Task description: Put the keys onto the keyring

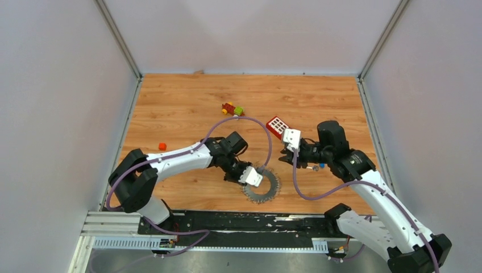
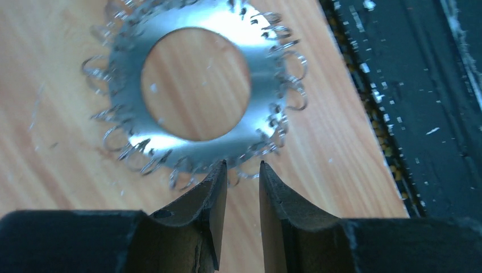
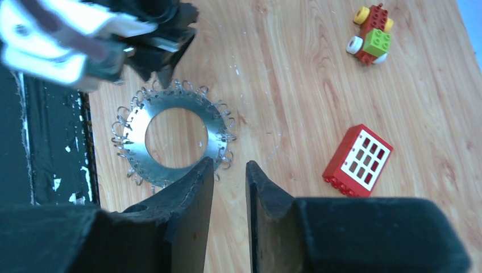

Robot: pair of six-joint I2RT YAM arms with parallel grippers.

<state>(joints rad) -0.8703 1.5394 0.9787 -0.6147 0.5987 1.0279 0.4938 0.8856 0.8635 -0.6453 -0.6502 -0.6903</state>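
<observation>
A: Your left pincer [image 2: 241,166] hangs just over the fringe of the large grey toothed metal keyring [image 1: 262,186], which lies flat on the wooden surface [image 1: 187,102] near the front edge. Its jaws are slightly parted and grip nothing.

B: That position looks meant to pin or lift the ring. Your keys are elsewhere, though. The small dark metal key [image 1: 315,168] and the tiny blue-headed piece [image 1: 321,165] lie loose under your right arm, apart from the ring.

A: Your right pincer [image 3: 228,168], also narrowly parted and empty, points toward the ring, not at those keys. You would need to reach for them.

B: A red block with white squares [image 3: 358,161] sits off to its side.
</observation>
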